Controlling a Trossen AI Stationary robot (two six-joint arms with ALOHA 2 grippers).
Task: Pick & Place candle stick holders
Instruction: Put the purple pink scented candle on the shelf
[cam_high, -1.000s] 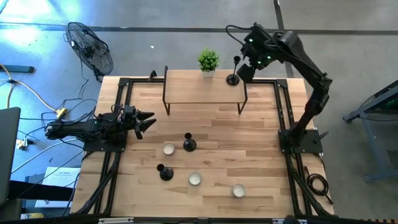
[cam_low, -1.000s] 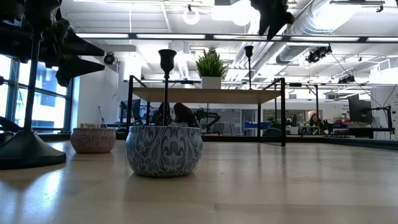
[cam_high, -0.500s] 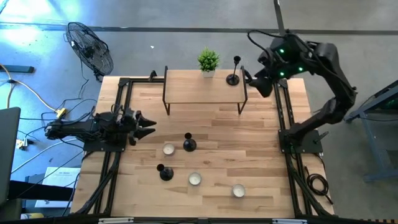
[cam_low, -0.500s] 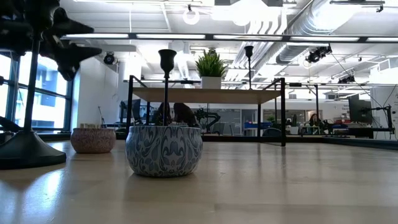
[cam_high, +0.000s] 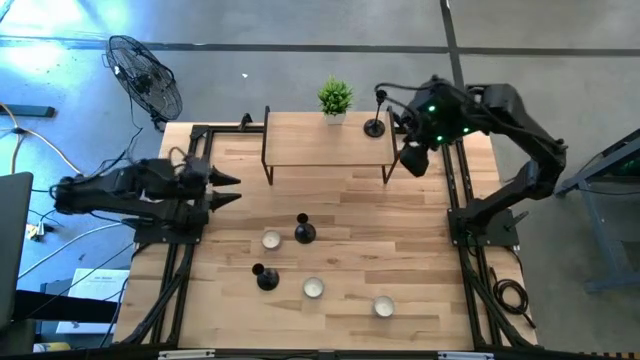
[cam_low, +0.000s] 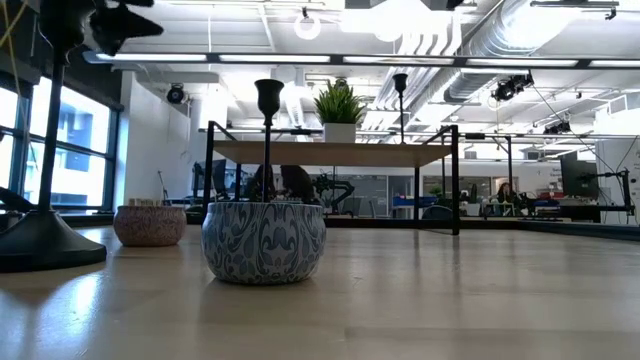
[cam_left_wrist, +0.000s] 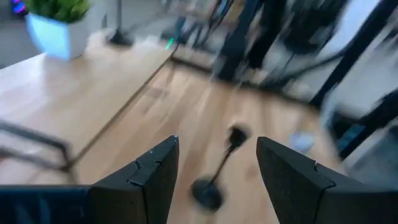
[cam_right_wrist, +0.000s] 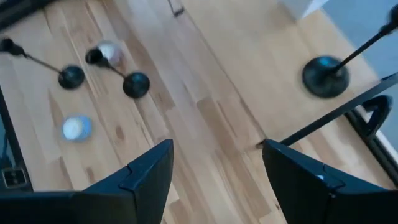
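Black candlesticks (cam_high: 304, 231), blue-swirled tin (cam_low: 264, 241)

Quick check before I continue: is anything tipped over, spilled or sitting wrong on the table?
Nothing stands out. One candle stick holder stands upright on the raised shelf beside the potted plant; the other two stand upright on the table among the tealights.

Three candle stick holders (cam_high: 375, 113) (cam_high: 304, 230) (cam_high: 265, 276), three tealight candles (cam_high: 271, 240) (cam_high: 313, 288) (cam_high: 384, 306) (cam_low: 150, 224), one potted plant (cam_high: 335, 98).

The right gripper (cam_high: 409, 160) is swinging away from the candlestick (cam_high: 375, 124) on the shelf (cam_high: 327, 147), now hanging toward four o'clock of it, off the shelf's right end. The left gripper (cam_high: 225, 190) is rising, over the table's (cam_high: 350, 260) left edge.
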